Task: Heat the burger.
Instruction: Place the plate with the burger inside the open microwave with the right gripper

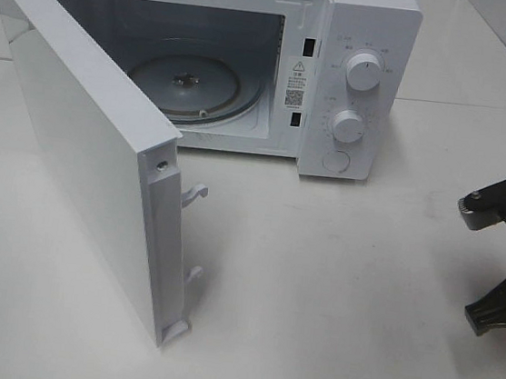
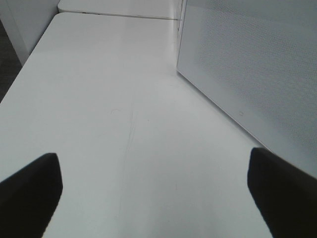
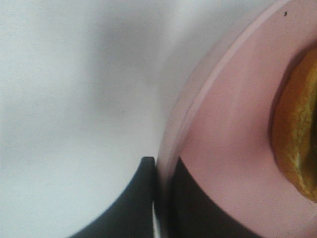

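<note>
Golden-brown round burger (image 3: 299, 134) sits on a flat pink plate (image 3: 233, 124)
The right gripper (image 3: 159, 191) clamps the plate's rim, burger just past its jaws; the open white microwave (image 1: 358, 73) lies leftward across the table (image 1: 314, 297), and the left gripper (image 2: 153, 193) gapes wide, empty, beside its door (image 1: 83, 152)

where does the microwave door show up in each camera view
exterior high: microwave door swung open, filling the left of the picture, standing over the table.
left wrist: microwave door is the dotted white panel beside the open left pincer.
right wrist: not in it; only the right pincer shut on the pink plate with the burger.
shared landmark: the white table, in all three.
</note>
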Controlling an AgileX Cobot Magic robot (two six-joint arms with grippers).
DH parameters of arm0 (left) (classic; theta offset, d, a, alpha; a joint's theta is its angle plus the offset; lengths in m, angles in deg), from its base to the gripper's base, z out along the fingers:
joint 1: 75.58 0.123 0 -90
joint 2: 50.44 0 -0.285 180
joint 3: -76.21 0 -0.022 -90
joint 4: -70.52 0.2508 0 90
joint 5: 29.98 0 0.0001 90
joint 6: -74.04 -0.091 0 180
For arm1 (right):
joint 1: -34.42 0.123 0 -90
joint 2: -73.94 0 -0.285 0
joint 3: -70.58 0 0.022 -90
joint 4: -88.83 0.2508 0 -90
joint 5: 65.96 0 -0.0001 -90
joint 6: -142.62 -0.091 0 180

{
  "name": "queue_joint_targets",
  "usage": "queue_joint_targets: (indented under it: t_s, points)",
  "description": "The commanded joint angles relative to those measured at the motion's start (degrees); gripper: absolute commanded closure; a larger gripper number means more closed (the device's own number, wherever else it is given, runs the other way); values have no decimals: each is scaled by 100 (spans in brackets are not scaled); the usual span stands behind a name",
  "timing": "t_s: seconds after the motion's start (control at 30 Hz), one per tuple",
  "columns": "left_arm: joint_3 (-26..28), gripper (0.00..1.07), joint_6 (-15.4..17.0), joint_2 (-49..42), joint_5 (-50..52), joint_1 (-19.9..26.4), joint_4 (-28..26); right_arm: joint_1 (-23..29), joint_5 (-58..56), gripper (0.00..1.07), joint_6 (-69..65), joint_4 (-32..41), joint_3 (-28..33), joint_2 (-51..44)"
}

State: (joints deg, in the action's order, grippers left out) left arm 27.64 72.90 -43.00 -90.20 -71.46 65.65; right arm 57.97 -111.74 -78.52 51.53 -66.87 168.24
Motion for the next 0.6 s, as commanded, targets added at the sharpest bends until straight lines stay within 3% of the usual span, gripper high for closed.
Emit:
queue_joint_targets:
  t_s: [0.03,0.33,0.6]
  points:
    - [-11,13,-17,-115,86,-29,-40,17,-424,107,92,-212,-40,-246]
    - [-11,13,-17,-115,86,-29,-40,63,-602,107,355,46,-34,-590]
    - [-11,14,-17,-115,86,-29,-40,779,-768,107,395,29,23,-710]
